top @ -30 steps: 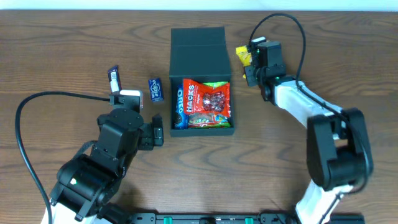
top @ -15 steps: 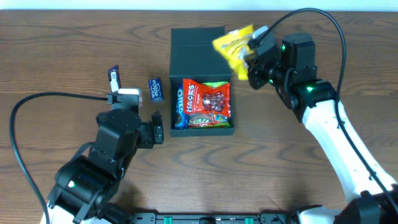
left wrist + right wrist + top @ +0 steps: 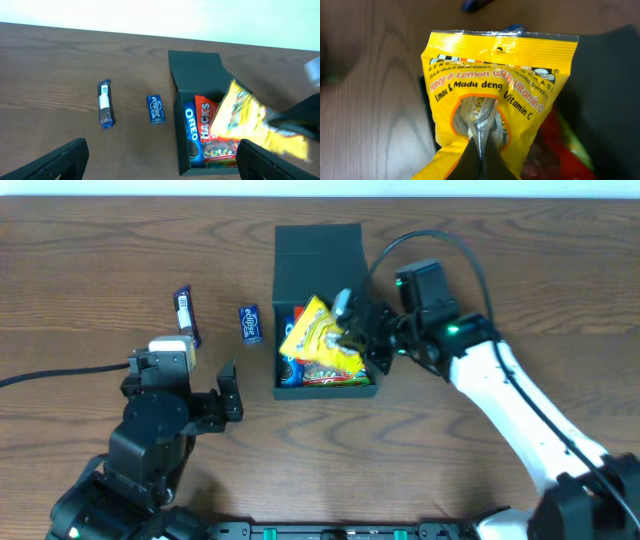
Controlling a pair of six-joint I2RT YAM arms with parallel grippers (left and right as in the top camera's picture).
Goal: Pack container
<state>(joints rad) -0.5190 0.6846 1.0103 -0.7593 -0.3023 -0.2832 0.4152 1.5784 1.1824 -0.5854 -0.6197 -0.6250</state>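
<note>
Brown wood-grain desk point(image 3: 90, 250) fills the overhead view. At the near left stands the left arm point(image 3: 150, 430), its jaws spread wide apart and holding nothing, hanging over bare wood. Beyond it, further from the arm, a dark blue snack bar point(image 3: 185, 315) lies flat on the wood. Just right of it is a small blue Eclipse pack point(image 3: 249, 323), apart from the bar. Next comes the container point(image 3: 318, 250), at the far middle of the desk, its flap lid laid back towards the far edge. Inside, a blue Oreo pack point(image 3: 190, 132) lies along the left wall with a red Hacks bag point(image 3: 202, 122) beside it. A yellow honey and lemon sweets packet point(image 3: 495, 95) hangs tilted over the open box; whether it touches the packs below cannot be told. The right arm point(image 3: 500, 390) reaches in from the right, its jaws clamped on the packet's right side.
</note>
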